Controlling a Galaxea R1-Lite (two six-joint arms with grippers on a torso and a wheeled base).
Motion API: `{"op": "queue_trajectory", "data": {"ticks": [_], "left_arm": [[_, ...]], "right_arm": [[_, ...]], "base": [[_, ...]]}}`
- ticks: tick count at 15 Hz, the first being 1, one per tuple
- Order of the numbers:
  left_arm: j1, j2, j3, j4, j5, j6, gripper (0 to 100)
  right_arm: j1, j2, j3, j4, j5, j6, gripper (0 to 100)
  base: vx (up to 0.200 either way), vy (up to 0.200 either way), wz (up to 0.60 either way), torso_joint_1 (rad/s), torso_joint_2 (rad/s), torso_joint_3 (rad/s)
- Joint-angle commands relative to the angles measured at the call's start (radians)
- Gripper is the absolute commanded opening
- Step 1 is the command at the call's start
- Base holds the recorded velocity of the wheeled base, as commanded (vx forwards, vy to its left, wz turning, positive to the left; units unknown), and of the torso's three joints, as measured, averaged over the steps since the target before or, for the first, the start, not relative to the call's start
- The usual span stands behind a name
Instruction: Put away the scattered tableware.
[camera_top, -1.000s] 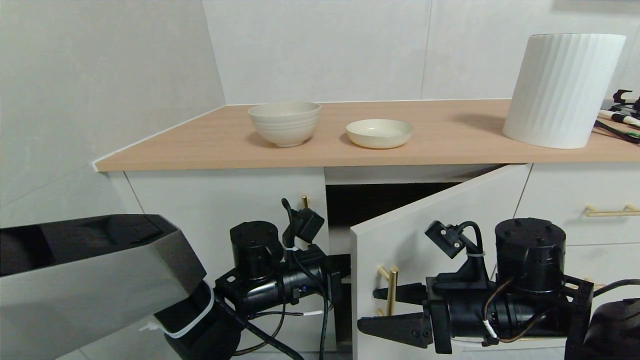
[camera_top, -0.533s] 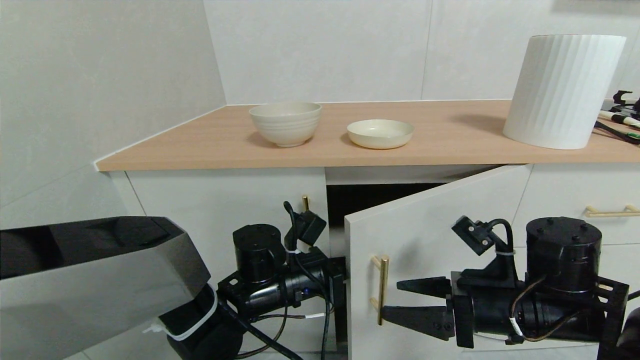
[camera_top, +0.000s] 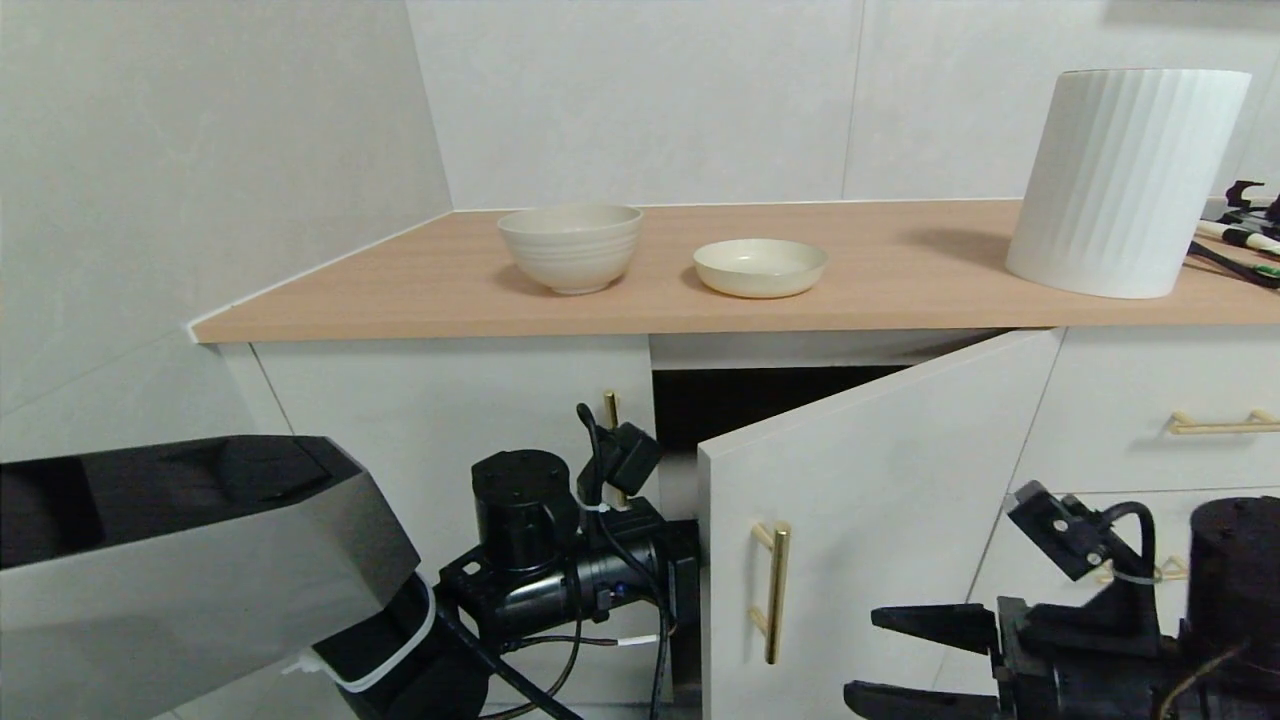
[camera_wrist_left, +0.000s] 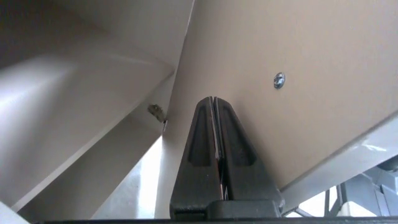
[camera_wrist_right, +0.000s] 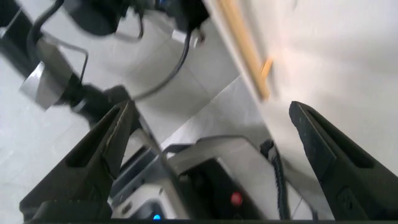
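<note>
Right gripper (camera_top: 862, 652), jaws spread, had drawn back from the brass handle (camera_top: 775, 590) of the half-open cabinet door (camera_top: 880, 480), left gripper (camera_wrist_left: 213, 124) clenched behind it; bowl (camera_top: 570, 245) and dish (camera_top: 760, 266) waited on the countertop (camera_top: 900, 270), storage apparently next.

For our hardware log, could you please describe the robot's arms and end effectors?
The left arm and right arm are black, with cylindrical housings, black cables and white zip ties. The left end effector and right end effector each have two black, tapered, wedge-shaped fingers.
</note>
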Motion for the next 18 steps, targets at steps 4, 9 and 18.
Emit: {"op": "queue_trajectory", "data": {"ticks": [4,9,18], "left_arm": [[-0.004,-0.027,-0.004,0.022,0.0,-0.003,0],[-0.011,-0.009,-0.049,0.051,0.001,-0.003,0],[-0.024,0.033,-0.176,0.168,0.003,-0.005,0]], "right_arm": [[0.001,-0.142,0.064,0.033,-0.001,0.0,100],[0.001,-0.142,0.066,0.038,-0.002,-0.002,100],[0.001,-0.154,0.069,0.039,-0.002,-0.003,100]], "base": [[0.0,0.0,0.0,0.0,0.0,0.0],[-0.2,0.0,0.0,0.002,0.0,0.003],[-0.044,0.0,0.0,0.001,0.0,0.001]]}}
